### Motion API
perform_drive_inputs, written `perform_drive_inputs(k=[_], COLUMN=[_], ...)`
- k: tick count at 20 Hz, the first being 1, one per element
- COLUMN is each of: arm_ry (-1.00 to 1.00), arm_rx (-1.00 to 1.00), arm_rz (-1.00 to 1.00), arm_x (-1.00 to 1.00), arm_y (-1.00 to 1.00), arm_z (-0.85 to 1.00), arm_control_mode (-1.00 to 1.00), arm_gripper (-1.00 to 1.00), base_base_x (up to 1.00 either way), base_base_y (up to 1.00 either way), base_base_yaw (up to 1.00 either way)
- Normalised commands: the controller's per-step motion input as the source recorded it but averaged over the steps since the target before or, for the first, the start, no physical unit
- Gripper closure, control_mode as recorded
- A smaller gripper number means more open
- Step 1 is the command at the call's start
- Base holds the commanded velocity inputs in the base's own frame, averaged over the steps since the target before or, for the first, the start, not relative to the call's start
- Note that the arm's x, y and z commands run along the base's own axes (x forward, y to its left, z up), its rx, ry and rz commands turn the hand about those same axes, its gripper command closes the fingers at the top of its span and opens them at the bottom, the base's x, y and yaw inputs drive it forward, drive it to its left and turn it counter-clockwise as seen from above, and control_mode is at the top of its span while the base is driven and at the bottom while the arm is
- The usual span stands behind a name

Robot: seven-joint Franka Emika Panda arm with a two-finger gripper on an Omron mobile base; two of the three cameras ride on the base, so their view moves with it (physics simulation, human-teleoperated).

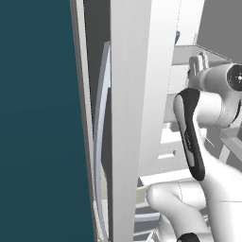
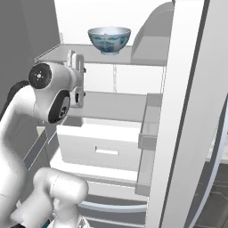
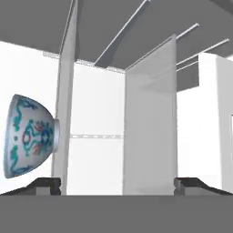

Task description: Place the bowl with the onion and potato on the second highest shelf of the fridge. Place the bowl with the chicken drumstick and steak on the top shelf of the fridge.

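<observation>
Fridge open. White-and-blue patterned bowl sits on the top shelf. Tool empty, fingers spread wide, just below that shelf; bowl lies above, toward the fridge's middle.

- The patterned bowl stands alone on the top shelf of the open fridge; bare shelf lies to either side of it.
- The gripper sits at the left front of the fridge, between the top shelf and the shelf below, close to both edges.
- In the hand view the fingers stand wide apart with open air between them.
- The fridge door stands close on the right, its door bins jutting toward the shelves and narrowing that side.
- A closed drawer fills the space lower down.
</observation>
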Motion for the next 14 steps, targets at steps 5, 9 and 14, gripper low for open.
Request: perform_drive_inputs(k=[5,9,14], arm_ry=[0.64,0.24,0.00], arm_rx=[-0.35,-0.09,0.00], arm_rz=[0.00,0.00,0.00], arm_x=[-1.00,-0.56,-0.08], arm_y=[-0.15,0.00,0.00], arm_z=[-0.86,-0.30,0.00], arm_control_mode=[-1.00,-1.00,1.00], arm_gripper=[-1.00,-1.00,-1.00], base_base_x=[0.00,0.00,-0.40], base_base_y=[0.00,0.00,-0.05], base_base_yaw=[0.00,0.00,0.00])
